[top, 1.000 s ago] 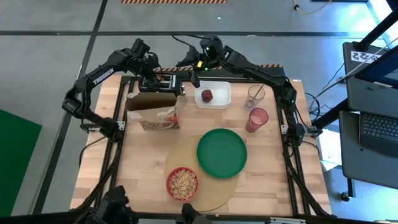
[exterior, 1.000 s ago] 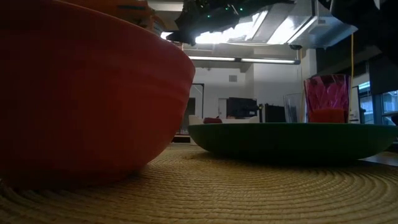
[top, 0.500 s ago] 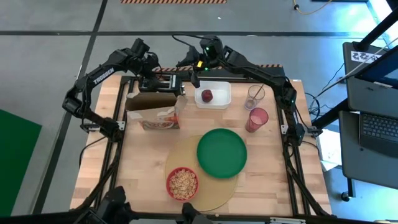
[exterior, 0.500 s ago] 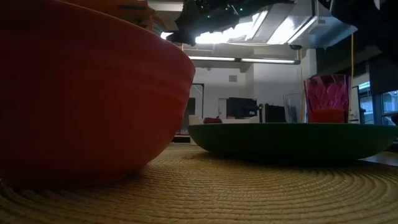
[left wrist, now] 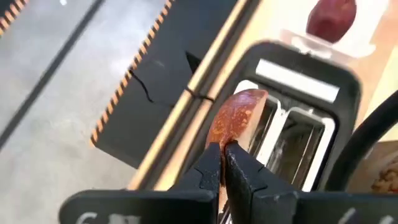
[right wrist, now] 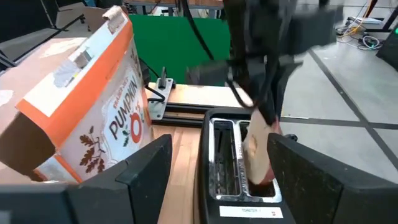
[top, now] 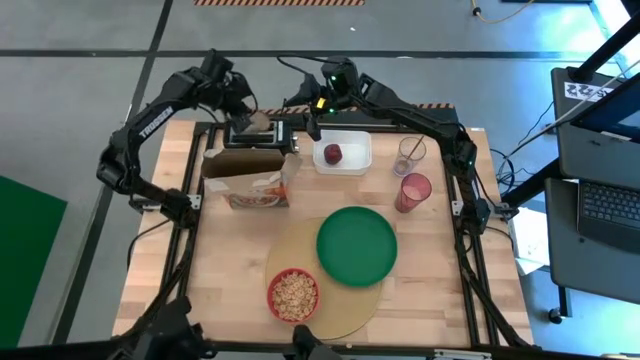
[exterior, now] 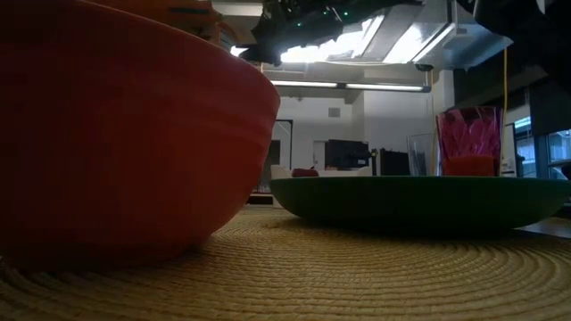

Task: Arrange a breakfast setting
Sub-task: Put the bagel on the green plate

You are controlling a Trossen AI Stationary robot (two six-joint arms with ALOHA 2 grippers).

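The toasted brown bagel half (left wrist: 235,122) was up out of the black two-slot toaster (left wrist: 298,124), pinched by its upper edge in the left gripper (left wrist: 222,163), whose fingers (left wrist: 244,174) were shut tight on it. It hung just above the toaster's far slot, clear of the rim. The right gripper (right wrist: 211,180) hovered just beside the toaster on its other side, its fingers (right wrist: 144,167) spread wide and holding nothing.

Next to the toaster sat the white rectangular tray (top: 354,152) with the small red apple (top: 332,153) lying in it. On the toaster's front side stood the open orange cereal box (top: 250,178), touching or nearly touching it. Farther from the toaster than the tray were a clear glass (top: 409,152) and the translucent pink cup (top: 413,190), close together.

Well in front of the toaster, mid-bench, lay the large round tan woven mat (top: 296,255) on the wooden bench (top: 222,270). The round green plate (top: 356,245) rested on the mat's toaster-side part, bare, and the smaller red bowl (top: 293,295) of cereal (top: 294,294) sat on the mat's far edge from the toaster, just beside the plate.
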